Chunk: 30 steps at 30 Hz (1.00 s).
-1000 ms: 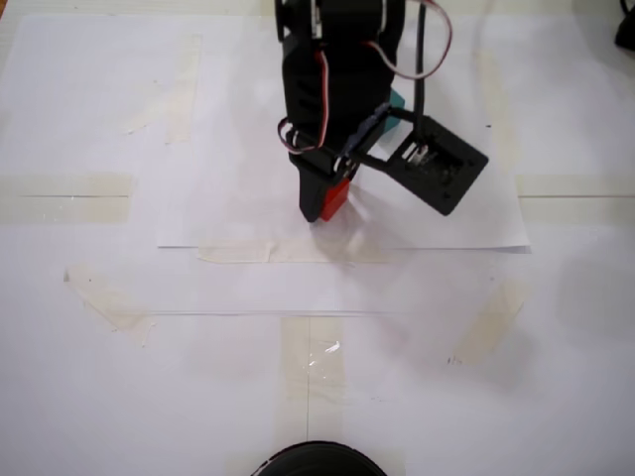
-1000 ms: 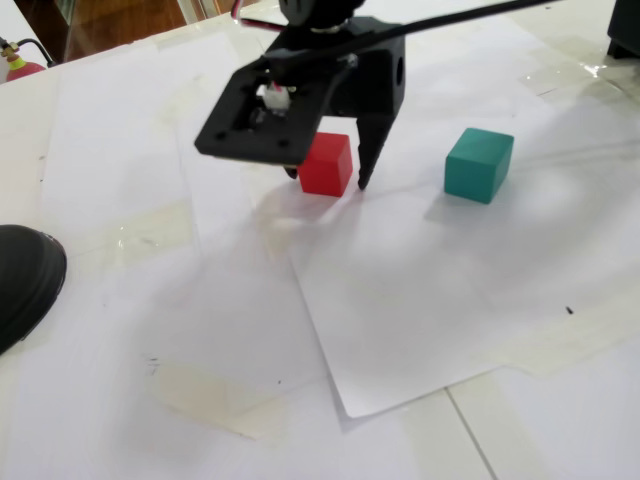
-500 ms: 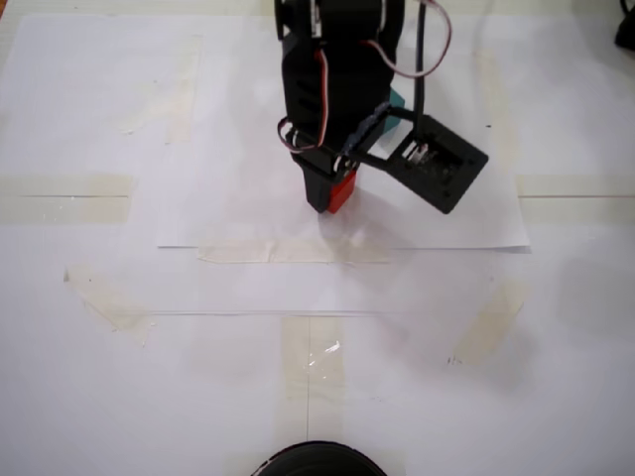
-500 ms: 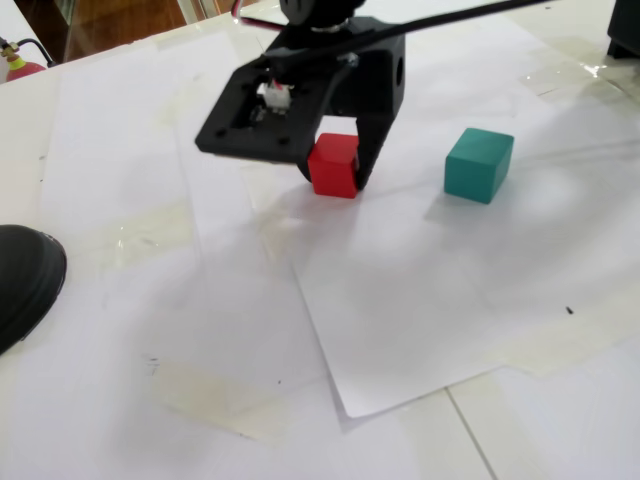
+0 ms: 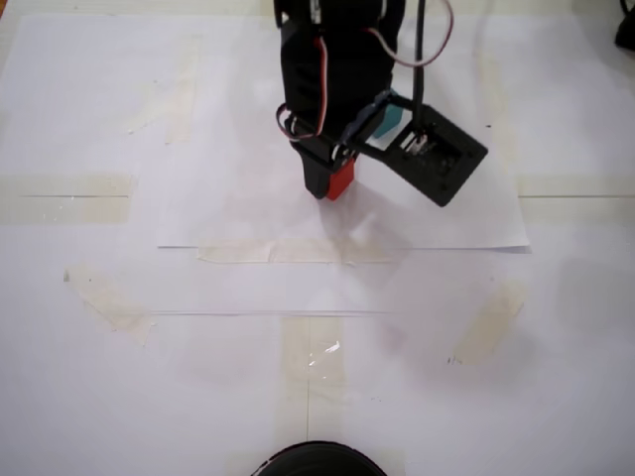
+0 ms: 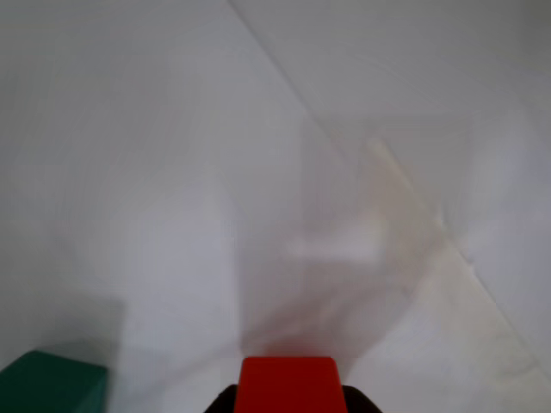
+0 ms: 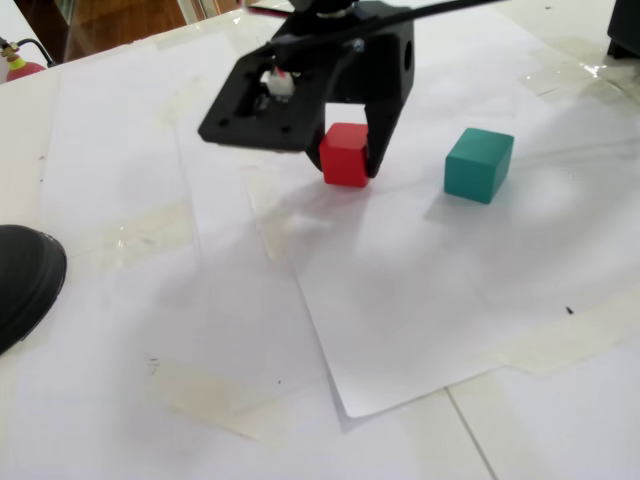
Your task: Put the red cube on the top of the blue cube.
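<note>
Red cube [image 7: 345, 155] clamped in claw [image 7: 348, 158] (lifted off paper) | blue cube [image 7: 479, 165] apart, on paper | no legible writing

A makeshift hobby setup, seemingly indoors at home: the counter [image 7: 120, 330] is covered in white paper sheets [image 5: 417, 213] held down by strips of clear tape [image 5: 268, 251], and wooden flooring [image 7: 110, 22] shows at the upper left of one fixed view.
</note>
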Available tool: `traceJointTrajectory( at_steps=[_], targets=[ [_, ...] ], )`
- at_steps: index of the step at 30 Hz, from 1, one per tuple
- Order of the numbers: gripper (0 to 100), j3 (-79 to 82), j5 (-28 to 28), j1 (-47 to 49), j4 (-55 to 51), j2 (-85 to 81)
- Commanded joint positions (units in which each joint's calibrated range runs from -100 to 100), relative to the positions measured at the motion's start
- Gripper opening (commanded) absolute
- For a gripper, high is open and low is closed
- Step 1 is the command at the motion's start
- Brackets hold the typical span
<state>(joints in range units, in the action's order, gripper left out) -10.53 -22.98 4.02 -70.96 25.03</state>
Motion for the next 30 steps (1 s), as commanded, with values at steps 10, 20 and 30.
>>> traceJointTrajectory(
  at_steps=[10,20,30],
  targets=[
    [14,-1.23,-1.22,1.05,-3.03,-9.58],
    [14,-6.04,-3.76,2.19,-12.24,-16.45],
    [14,-1.59,-5.96,2.87,-19.66,-25.29]
  ],
)
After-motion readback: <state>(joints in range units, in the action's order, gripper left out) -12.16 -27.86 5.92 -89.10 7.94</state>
